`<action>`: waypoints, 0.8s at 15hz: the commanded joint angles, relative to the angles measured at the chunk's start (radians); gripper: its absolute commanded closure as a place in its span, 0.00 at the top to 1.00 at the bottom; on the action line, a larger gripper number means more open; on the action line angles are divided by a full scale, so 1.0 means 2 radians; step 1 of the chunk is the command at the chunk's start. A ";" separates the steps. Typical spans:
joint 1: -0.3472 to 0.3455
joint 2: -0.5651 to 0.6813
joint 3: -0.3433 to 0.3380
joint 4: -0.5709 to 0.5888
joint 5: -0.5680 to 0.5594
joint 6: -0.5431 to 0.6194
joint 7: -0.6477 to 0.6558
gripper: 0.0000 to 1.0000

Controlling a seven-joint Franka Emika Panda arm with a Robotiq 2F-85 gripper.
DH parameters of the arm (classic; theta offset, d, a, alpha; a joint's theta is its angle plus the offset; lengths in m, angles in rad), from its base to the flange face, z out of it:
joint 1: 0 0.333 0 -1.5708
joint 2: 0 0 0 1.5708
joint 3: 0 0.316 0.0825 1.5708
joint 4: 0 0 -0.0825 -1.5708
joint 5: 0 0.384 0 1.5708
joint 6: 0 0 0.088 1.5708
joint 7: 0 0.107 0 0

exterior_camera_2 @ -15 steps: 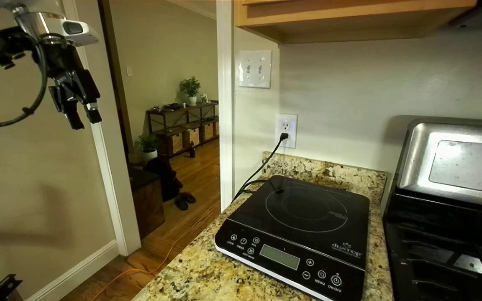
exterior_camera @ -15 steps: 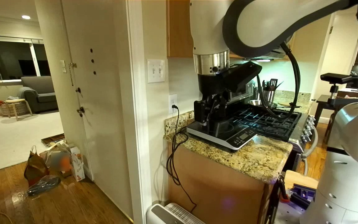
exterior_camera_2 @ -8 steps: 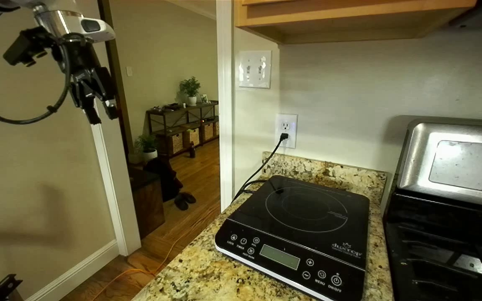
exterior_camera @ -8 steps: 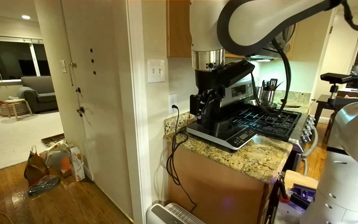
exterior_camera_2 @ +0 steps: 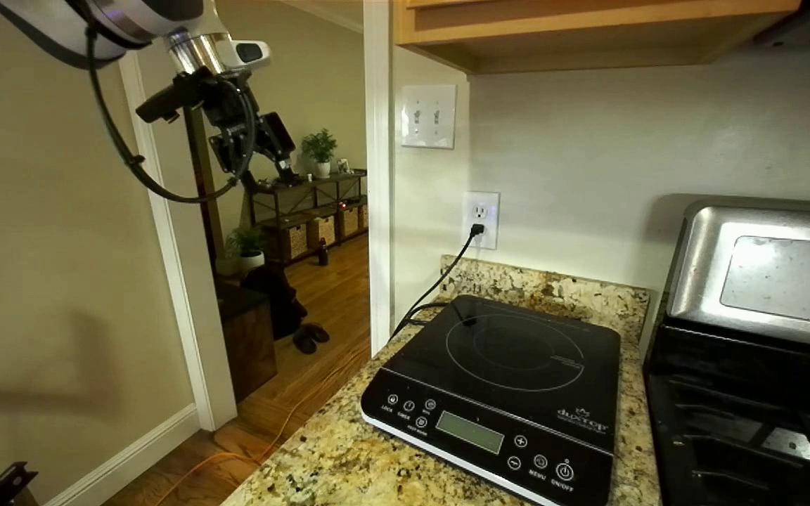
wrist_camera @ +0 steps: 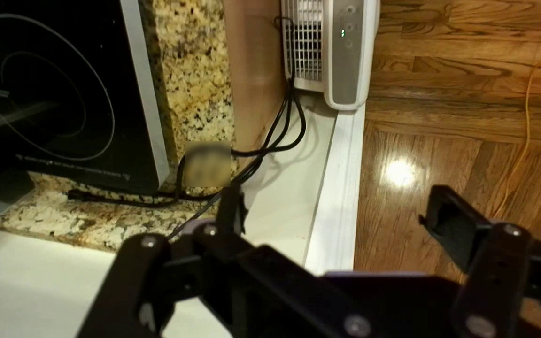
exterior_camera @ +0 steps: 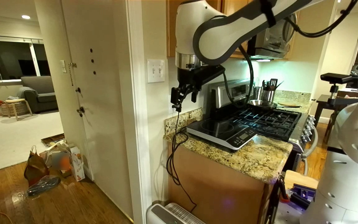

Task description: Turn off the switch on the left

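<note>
The left switch (exterior_camera: 153,71) is one of two small white toggles side by side on a white wall plate (exterior_camera: 156,79). The same left switch (exterior_camera_2: 417,118) and plate (exterior_camera_2: 428,140) show in an exterior view. Both toggles are too small to tell their position surely. My gripper (exterior_camera: 185,102) is open and empty, tilted, below and right of the plate in that view. In an exterior view the gripper (exterior_camera_2: 268,176) hangs in the air left of the plate and lower, apart from it. In the wrist view the gripper's fingers (wrist_camera: 335,202) are wide apart; the switch is out of view.
A black induction cooktop (exterior_camera_2: 496,393) sits on the granite counter (exterior_camera_2: 335,450). Its cord runs from an outlet plate (exterior_camera_2: 491,204) below the switch plate. A wooden cabinet (exterior_camera_2: 588,35) overhangs at right. White door trim (exterior_camera_2: 379,176) stands left. A white appliance (wrist_camera: 352,56) is on the floor.
My gripper has risen from in front of the cooktop and moved left in an exterior view, and right toward the switch plate in an exterior view. It has tilted. The switch plate is unchanged.
</note>
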 commanded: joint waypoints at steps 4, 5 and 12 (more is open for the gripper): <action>0.013 0.046 -0.016 0.035 -0.027 0.012 0.002 1.00; 0.013 0.047 -0.016 0.037 -0.028 0.012 0.002 1.00; 0.013 0.047 -0.016 0.038 -0.029 0.012 0.002 1.00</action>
